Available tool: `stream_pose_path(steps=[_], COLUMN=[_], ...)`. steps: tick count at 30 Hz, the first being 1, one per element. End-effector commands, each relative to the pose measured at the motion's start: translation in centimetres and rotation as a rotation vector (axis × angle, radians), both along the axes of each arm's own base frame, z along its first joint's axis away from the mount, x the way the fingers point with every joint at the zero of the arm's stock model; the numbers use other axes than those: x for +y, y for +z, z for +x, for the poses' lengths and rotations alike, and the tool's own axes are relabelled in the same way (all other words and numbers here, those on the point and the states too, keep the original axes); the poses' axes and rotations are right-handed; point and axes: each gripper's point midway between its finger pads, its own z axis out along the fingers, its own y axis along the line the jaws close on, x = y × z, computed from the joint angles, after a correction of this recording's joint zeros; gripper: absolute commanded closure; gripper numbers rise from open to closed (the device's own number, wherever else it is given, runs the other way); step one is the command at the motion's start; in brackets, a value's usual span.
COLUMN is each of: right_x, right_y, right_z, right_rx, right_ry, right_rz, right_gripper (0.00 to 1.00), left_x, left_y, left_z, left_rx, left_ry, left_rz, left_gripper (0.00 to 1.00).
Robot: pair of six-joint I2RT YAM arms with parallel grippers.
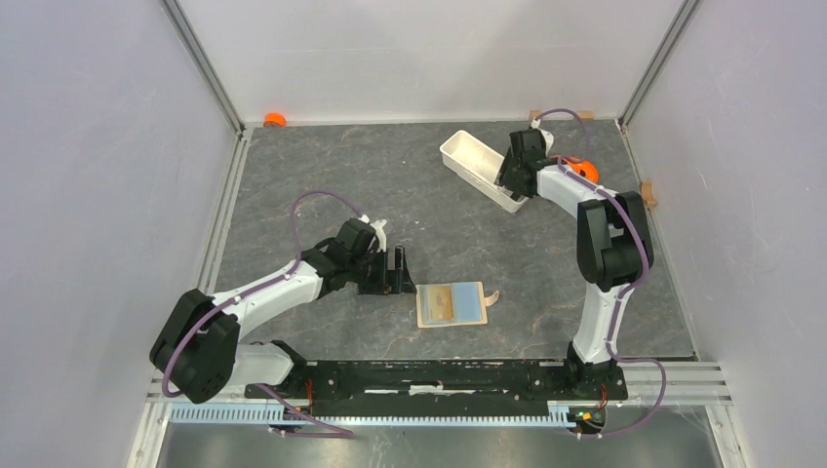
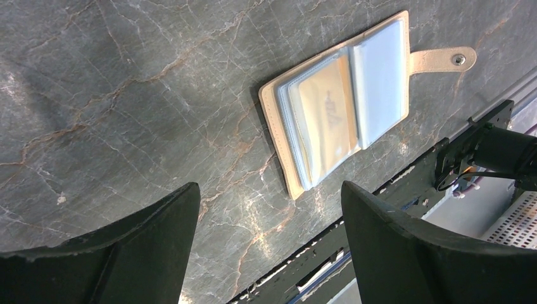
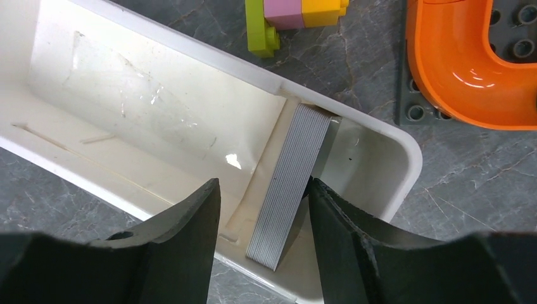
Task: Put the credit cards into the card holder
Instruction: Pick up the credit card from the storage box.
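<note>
Parted black right fingers [image 3: 177, 253] straddle probably stiff, slick grey credit cards [image 3: 288, 190] stacked on edge in the white tray [image 3: 126, 95], lower centre, best pinched across flat faces; left fingers [image 2: 145, 247] gape beside the tan card holder [image 2: 342, 107].

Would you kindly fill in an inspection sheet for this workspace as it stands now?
Surface: dark veined table.
Job's things: card holder lying open and flat, tan card in a sleeve; stack of cards on edge in the white tray.
Clutter: toy bricks and orange curved piece beside the tray.
Grippers: left gripper jaws open, empty, short of the holder; right gripper jaws open astride the stack.
Cables: purple cables along both arms.
Surroundings: pale walls, metal frame.
</note>
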Motion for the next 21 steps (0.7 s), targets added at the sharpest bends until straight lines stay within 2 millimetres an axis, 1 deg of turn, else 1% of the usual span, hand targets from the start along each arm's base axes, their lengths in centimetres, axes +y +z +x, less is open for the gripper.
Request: stream_pose_path(steps=[1,6,9,12,18,21], right_x=[1.0,0.9,0.8,0.5,0.3,0.2], right_y=[3.2,4.9,5.5,5.5,5.4,5.5], right_z=[2.8,3.3,3.1,2.8,2.3,2.1], right_rx=[-0.121,-0.159,-0.162,-0.158,-0.149,-0.154], right_ry=[-0.017,-0.026,-0.032,-0.037,-0.05,-0.054], right_rz=[0.062,0.066,0.062,0.055,0.051,0.05], right_gripper=[0.42,0.45,0.46,0.49,0.58,0.67], left_x=[-0.1,0.0,0.0,0.0,0.0,0.0], left_y=[1.3,1.3,1.3,1.2,1.1,1.1], left_z=[0.7,0.7,0.7,0.7,0.6,0.5], left_rx=[-0.064,-0.068,-0.067,-0.065,-0.062,-0.062], left_ry=[-0.022,-0.018,-0.018,-0.018,-0.02,-0.02], left_rz=[-0.016,-0.015,-0.015,-0.017,-0.018,-0.019], left_gripper=[0.12,0.12,0.12,0.12,0.12,0.12])
